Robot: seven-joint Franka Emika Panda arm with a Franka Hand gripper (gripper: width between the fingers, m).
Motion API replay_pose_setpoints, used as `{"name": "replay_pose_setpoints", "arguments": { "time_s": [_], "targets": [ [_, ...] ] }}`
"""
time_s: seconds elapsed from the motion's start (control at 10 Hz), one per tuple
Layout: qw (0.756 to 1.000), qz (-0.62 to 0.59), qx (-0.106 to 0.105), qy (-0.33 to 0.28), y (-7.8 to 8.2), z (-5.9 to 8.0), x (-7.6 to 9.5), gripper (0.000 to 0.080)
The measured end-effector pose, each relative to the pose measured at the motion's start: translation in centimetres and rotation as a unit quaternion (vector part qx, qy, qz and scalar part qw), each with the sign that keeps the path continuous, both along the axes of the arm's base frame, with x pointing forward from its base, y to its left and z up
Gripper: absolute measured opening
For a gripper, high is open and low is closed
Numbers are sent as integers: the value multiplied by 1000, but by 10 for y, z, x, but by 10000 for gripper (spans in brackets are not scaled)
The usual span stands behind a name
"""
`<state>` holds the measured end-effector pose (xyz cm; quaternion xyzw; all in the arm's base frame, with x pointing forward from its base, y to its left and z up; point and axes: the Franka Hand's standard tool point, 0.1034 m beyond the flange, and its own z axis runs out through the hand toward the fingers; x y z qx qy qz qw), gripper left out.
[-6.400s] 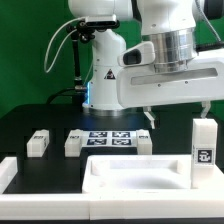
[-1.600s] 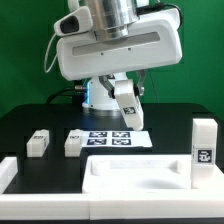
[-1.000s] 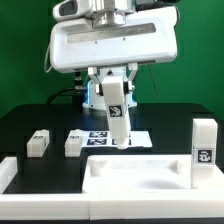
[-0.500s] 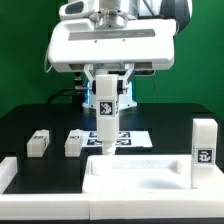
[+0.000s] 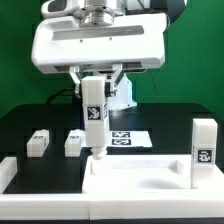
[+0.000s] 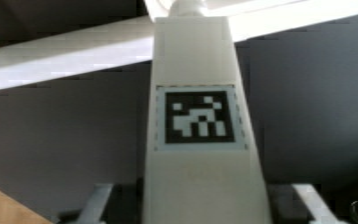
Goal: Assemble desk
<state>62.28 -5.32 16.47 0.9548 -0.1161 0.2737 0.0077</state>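
My gripper (image 5: 93,84) is shut on a white desk leg (image 5: 94,118) and holds it upright. The leg's lower end is at the far left corner of the rimmed white tabletop (image 5: 140,183), which lies at the front. I cannot tell whether leg and tabletop touch. In the wrist view the leg (image 6: 199,110) fills the middle, its square tag facing the camera, with the gripper (image 6: 199,205) and a finger on each side. Two more legs (image 5: 38,142) (image 5: 73,144) lie on the black table at the exterior view's left. A third leg (image 5: 203,150) stands upright at the right.
The marker board (image 5: 128,138) lies flat behind the tabletop, partly hidden by the held leg. A white rail (image 5: 8,175) edges the table at the front left. The robot's base (image 5: 125,95) stands behind, in front of a green backdrop.
The gripper has carried the leg toward the exterior view's left and upward. The leg's lower end has come from the table just right of the marker board to the tabletop's far left corner.
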Motion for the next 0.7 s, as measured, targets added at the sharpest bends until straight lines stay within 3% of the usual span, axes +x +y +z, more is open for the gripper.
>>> {"name": "replay_pose_setpoints", "arguments": {
  "time_s": [0.4, 0.7],
  "targets": [
    [1000, 3, -7, 12, 4, -27, 0, 290],
    [1000, 3, -10, 17, 3, -38, -1, 290]
  ]
}}
